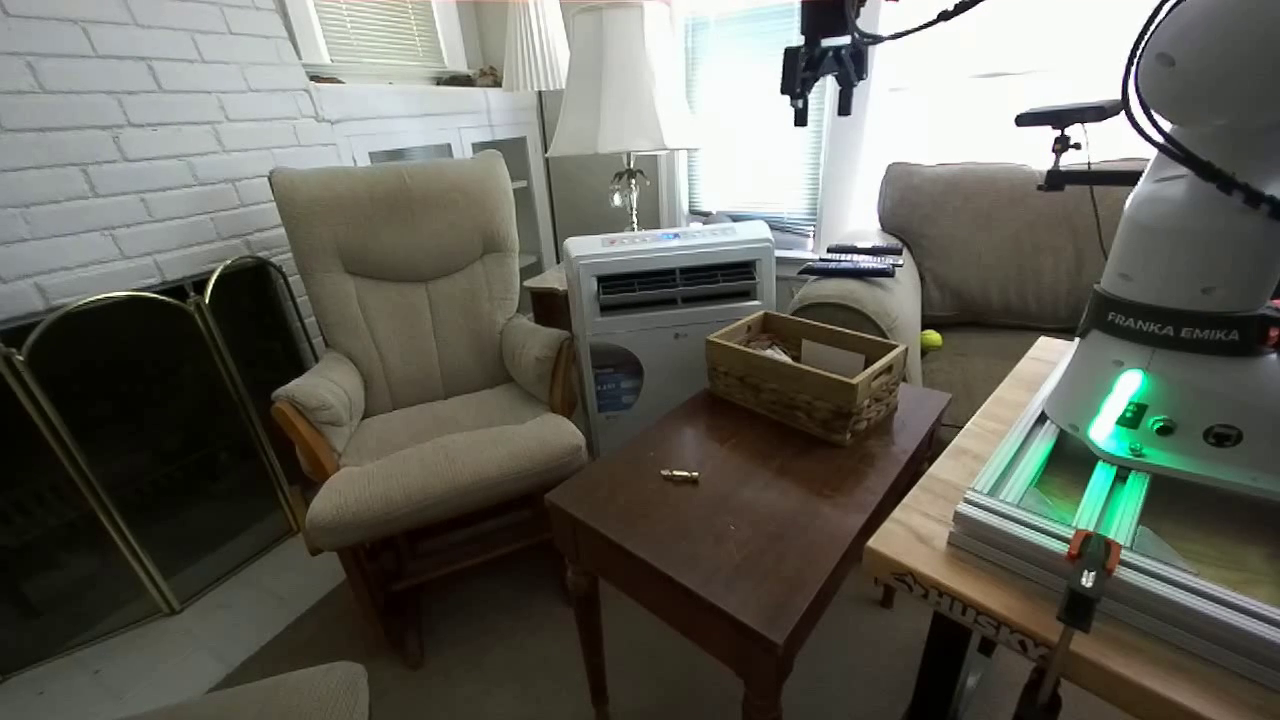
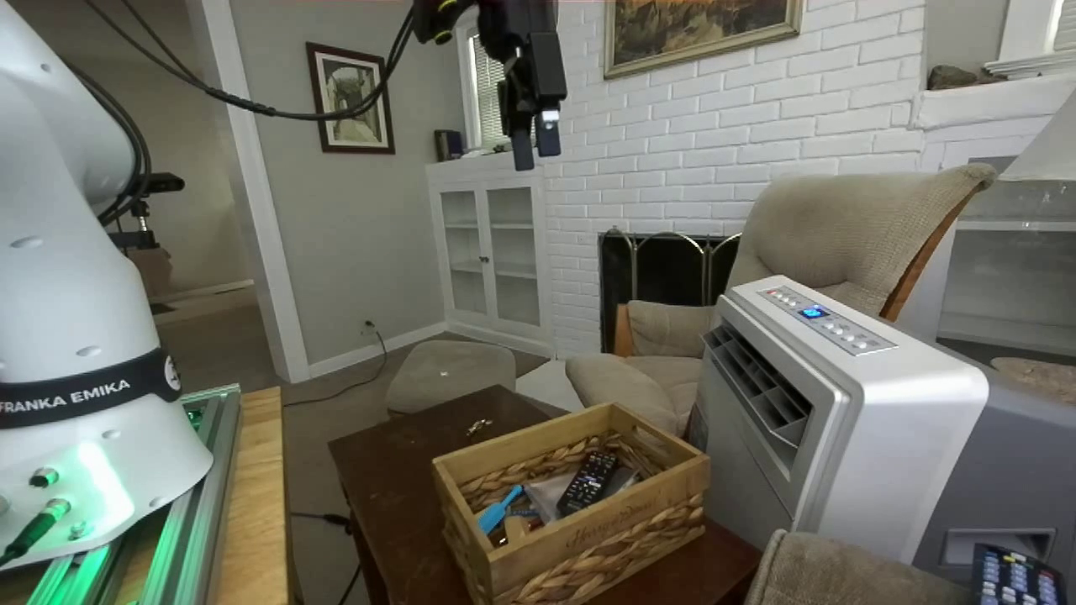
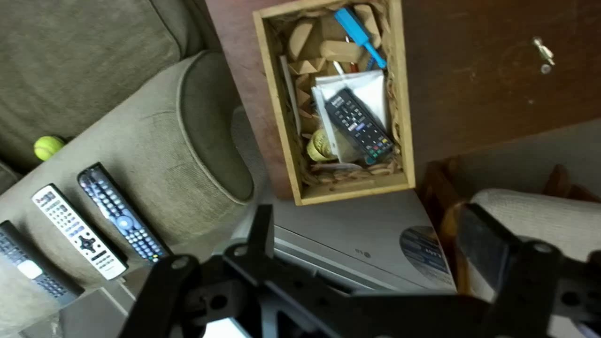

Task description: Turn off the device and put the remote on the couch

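Note:
The device, a white portable air conditioner (image 1: 690, 370), stands behind the table, its top display (image 2: 814, 312) lit blue. A black remote (image 3: 359, 124) lies on plastic bags inside the wooden basket (image 3: 354, 187). Three more remotes rest on the arm of the beige-tan couch (image 1: 1000, 240): a white one (image 3: 77, 230) between two dark ones. Which remote is meant I cannot tell. High above the furniture, apart from everything, hangs my gripper (image 1: 823, 108), pointing down. In the wrist view its fingers are spread wide, with nothing held between them and the air conditioner's front below.
The basket sits on a dark brown table (image 1: 740, 530), near a small brass piece (image 1: 680, 475). A cream armchair (image 1: 430, 280) and a tall lamp (image 1: 615, 80) flank the air conditioner. A tennis ball (image 3: 48, 147) lies on the couch. The robot's base stands on a wooden bench (image 1: 930, 500).

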